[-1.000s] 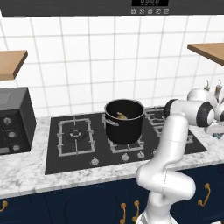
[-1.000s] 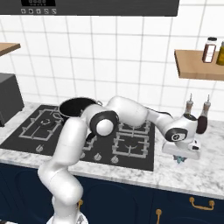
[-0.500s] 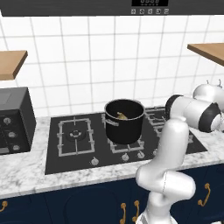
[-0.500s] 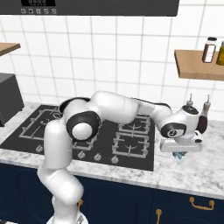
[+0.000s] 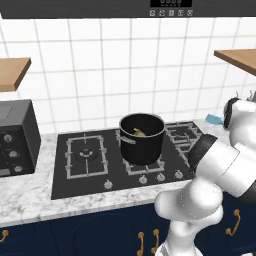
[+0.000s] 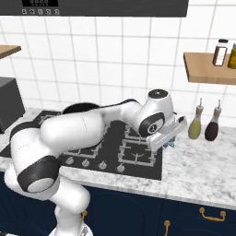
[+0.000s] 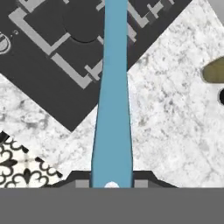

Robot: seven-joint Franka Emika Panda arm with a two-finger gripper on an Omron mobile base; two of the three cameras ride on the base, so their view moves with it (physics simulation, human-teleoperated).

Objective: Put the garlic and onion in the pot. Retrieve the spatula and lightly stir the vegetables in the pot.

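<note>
Where fingers (image 7: 78, 178) flank it, blue spatula (image 7: 112, 109) between them, seemingly gripped

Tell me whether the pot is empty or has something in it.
Not empty. The left base view looks down into the open pot on the stove and shows a pale tan lump inside near the back wall. How many pieces: cannot tell.

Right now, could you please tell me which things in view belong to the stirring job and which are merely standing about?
Job: pot; vegetable in it; blue spatula between the tool fingers.
Bystanders: black knobbed appliance; two bottles on the counter; shelf jars.
</note>
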